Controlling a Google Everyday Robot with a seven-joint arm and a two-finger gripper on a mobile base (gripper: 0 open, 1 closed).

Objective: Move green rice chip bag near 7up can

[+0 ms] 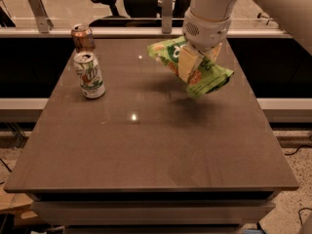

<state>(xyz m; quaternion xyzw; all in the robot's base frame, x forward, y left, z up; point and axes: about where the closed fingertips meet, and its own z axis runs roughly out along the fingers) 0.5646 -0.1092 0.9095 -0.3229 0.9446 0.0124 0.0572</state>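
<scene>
Gripper (197, 65) on the end of the white arm (210, 9) hangs over the far right part of the table (146, 150), clenched on the green rice chip bag (211, 80). From where I stand, one cream-coloured finger (186, 63) lies flat against the front of the pouch, and the pouch is pinched between it and the finger behind.

That bag is off the table surface, held tilted. One crinkled end points up and left toward the back edge, and the other droops down to the right. Its light-green wrapper shows part of a dark green logo near the upper end and orange chip pictures lower down. A soft shadow (195, 106) lies on the tabletop just below it, apart from the bag itself.

Over on the left side of the table stands the 7up can (89, 75), upright, white and green with a silver top. It is well apart from the bag, with a wide stretch of brown tabletop between them. Just behind it, nearer the back edge, a brown can (83, 37) also stands upright, close to the 7up can, though I cannot tell whether they touch.

Beyond the table, a pale rail runs along the back with two metal posts (167, 4) rising from it, and an office chair (111, 1) sits behind that.
</scene>
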